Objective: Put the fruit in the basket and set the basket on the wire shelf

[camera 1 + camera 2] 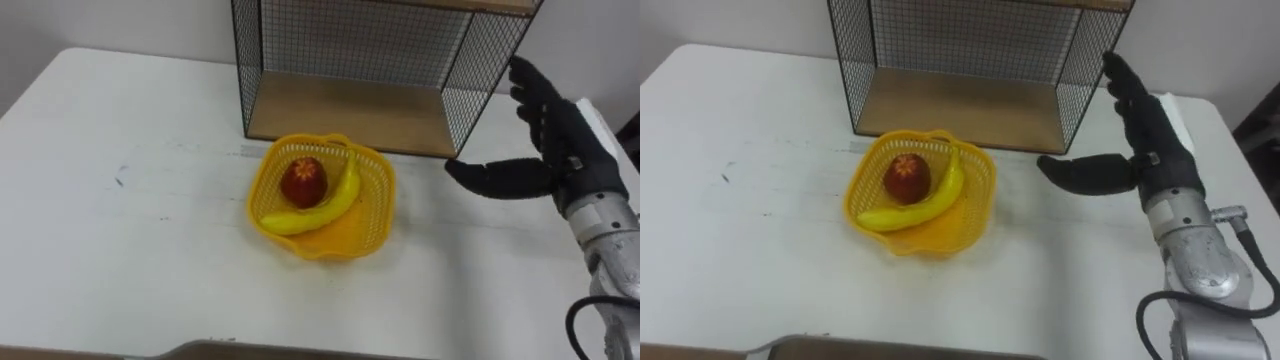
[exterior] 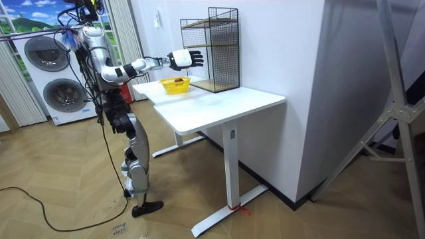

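1. Across the white bench (image 1: pixel 120 250) lies everything the job needs, and I stand at its near edge with one arm reached out over it.
2. At the far side stands the wire shelf (image 1: pixel 350 110), its open front facing me and its lower wooden board bare.
3. Just in front of that board sits the yellow basket (image 1: pixel 375 225), its back rim close to the shelf's front edge. Both fruits are already in it, so by my reckoning what is left is to lift it straight back and away from me into the opening.
4. Off to the right hangs my right hand (image 1: pixel 560 150), near the shelf's front right corner and, judging by the room view, raised above the bench. Its fingers (image 1: pixel 530 85) are straight and spread, clamped on nothing. The thumb (image 1: pixel 490 178) juts out leftward at the basket. The basket lies to the left of this hand and a little nearer me, with bare bench between, so I must come left and down to reach its right rim.
5. Inside the basket, the banana (image 1: pixel 320 208) runs on a slant from near left to far right.
6. Tucked in the banana's curve is the red apple (image 1: pixel 303 181), touching it.
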Robot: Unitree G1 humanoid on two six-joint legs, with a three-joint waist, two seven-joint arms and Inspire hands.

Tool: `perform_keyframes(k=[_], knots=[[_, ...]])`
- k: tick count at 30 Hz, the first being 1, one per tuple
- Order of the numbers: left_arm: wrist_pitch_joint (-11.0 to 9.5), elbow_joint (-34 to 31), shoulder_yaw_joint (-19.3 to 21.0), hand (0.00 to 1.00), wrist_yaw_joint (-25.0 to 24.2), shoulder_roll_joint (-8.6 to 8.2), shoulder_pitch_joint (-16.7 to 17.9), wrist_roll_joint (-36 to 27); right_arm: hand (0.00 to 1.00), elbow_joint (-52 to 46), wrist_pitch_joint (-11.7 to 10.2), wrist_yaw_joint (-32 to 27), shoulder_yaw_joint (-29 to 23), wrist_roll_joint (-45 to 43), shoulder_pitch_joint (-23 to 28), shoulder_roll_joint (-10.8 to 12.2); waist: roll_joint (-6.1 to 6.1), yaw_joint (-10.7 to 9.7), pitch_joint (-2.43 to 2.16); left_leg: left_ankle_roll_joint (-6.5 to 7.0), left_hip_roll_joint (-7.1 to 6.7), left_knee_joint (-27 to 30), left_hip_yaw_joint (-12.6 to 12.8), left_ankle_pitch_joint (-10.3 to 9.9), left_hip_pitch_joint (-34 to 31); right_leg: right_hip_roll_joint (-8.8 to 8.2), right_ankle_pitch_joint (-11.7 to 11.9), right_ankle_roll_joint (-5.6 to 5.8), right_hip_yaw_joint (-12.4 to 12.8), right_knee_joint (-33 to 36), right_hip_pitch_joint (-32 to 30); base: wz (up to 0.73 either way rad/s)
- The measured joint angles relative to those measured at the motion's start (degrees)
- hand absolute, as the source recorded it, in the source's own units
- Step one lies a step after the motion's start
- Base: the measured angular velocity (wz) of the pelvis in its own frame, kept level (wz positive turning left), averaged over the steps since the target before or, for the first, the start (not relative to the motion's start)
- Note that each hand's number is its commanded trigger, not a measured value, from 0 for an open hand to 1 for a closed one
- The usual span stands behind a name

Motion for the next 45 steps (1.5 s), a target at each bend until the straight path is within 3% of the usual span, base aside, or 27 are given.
perform_keyframes(k=[3, 4, 5, 7, 12, 15, 18, 22, 27, 30, 36, 42, 45], knots=[[-0.62, -1.49, 4.79, 0.0, 5.11, -0.15, 0.02, -9.71, 0.0, 0.01, -0.43, -5.07, -1.72, 3.2, 1.57, 0.49, 0.83, 0.01, -0.19, 0.01, -0.07, -0.34, 0.05, 0.01, 0.16, -0.08, -0.07, 0.08, -0.01, 0.01, -0.01, 0.0], [-0.59, -3.05, 7.33, 0.0, 7.57, -0.38, 0.01, -12.65, 0.0, 0.06, -0.43, -6.88, -2.2, 3.88, 1.87, 0.53, 1.52, 0.03, 0.02, 0.01, -0.09, -0.37, -0.03, 0.01, 0.13, -0.07, -0.08, 0.1, 0.2, -0.04, -0.02, 0.0], [-0.59, -4.5, 8.35, 0.0, 8.94, -0.5, 0.1, -14.16, 0.0, 0.06, -0.43, -7.72, -2.46, 3.89, 1.95, 0.55, 1.38, 0.11, -0.08, 0.01, -0.09, -0.36, -0.11, 0.01, 0.12, -0.06, -0.08, 0.1, 0.24, -0.06, -0.06, 0.0], [-0.66, -12.62, 11.19, 0.0, 15.22, -0.61, 0.58, -17.43, 0.0, 0.17, -0.43, -11.52, -2.71, 3.85, 2.41, 0.57, 1.89, 0.26, 0.02, -0.01, -0.09, -0.38, -0.45, 0.02, -0.02, 0.0, -0.08, 0.1, 0.05, -0.16, -0.05, 0.05], [-3.08, -28.07, 15.88, 0.0, 26.6, -0.64, 1.23, -19.3, 0.0, 0.07, -0.46, -16.51, -3.05, 3.78, 6.04, 0.58, 2.58, 2.93, -0.59, 0.01, -0.37, -0.66, -0.7, 0.05, 0.45, -0.14, -0.17, 0.21, 0.1, -0.07, -0.16, -0.02], [-3.24, -38.9, 19.82, 0.0, 34.25, -0.55, 1.28, -19.24, 0.0, 0.13, -0.46, -18.28, -3.32, 2.93, 8.28, 0.65, 3.01, 4.59, -0.78, 0.04, -0.5, -1.16, -0.94, 0.06, 1.16, -0.21, -0.17, 0.22, 0.39, 0.21, -0.02, -0.07], [-4.98, -48.05, 22.19, 0.0, 40.57, -0.26, 1.56, -17.84, 0.0, 0.12, -0.69, -19.87, -4.16, 3.27, 8.86, 0.66, 3.66, 5.21, -0.74, 0.17, -0.81, -1.4, -1.44, 0.11, 1.22, -0.34, -0.21, 0.3, 0.63, 0.26, -0.13, -0.02], [-5.1, -57.99, 22.81, 0.0, 45.75, 0.22, 1.3, -16.97, 0.0, 0.12, -0.78, -19.97, -4.84, 2.97, 10.27, 0.66, 4.66, 5.89, -0.63, 0.24, -0.93, -1.44, -1.49, 0.07, 1.33, -0.49, -0.38, 0.54, 0.66, 1.04, -0.36, 0.0], [-5.15, -61.61, 23.32, 0.0, 47.75, 1.05, 1.24, -13.49, 0.0, 0.14, -0.9, -19.89, -4.92, 3.12, 10.32, 0.67, 5.49, 5.76, -0.69, 0.29, -0.97, -1.24, -1.44, 0.12, 1.23, -0.48, -0.49, 0.45, 0.71, 1.05, -0.94, 0.0], [-5.67, -65.47, 23.3, 0.0, 47.77, 1.07, 1.34, -10.32, 0.0, 0.25, -1.06, -19.23, -4.89, 3.3, 10.51, 0.66, 5.0, 5.7, -0.55, 0.29, -0.95, -1.09, -1.73, 0.12, 1.08, -0.45, -0.53, 0.39, 0.75, 1.05, -0.97, 0.0], [-6.26, -68.9, 22.28, 0.0, 45.03, 1.24, 1.01, -10.35, 0.0, 0.29, -1.54, -17.32, -4.84, 3.38, 10.77, 0.67, 4.6, 4.47, -0.49, 0.32, -1.21, -0.04, -2.92, 0.1, 0.2, -0.61, -0.53, 0.41, 0.25, 1.11, -0.91, 0.06], [-6.24, -75.12, 16.26, 0.0, 38.18, 1.27, 0.34, -10.42, 0.0, 0.41, -1.59, -14.27, -4.63, 3.18, 10.62, 0.87, 4.47, 3.93, -0.01, 0.34, -1.41, -0.09, -3.38, 0.12, 0.21, -0.72, -0.54, 0.43, 0.25, 1.1, -0.58, 0.04], [-6.23, -76.52, 12.23, 0.0, 33.98, 1.29, -0.5, -10.55, 0.0, 0.43, -1.59, -13.66, -2.7, 3.19, 10.56, 0.96, 4.46, 2.54, 0.27, 0.39, -1.53, 0.0, -3.69, 0.15, 0.16, -0.81, -0.61, 0.54, -0.45, 0.98, -0.2, 0.09]])
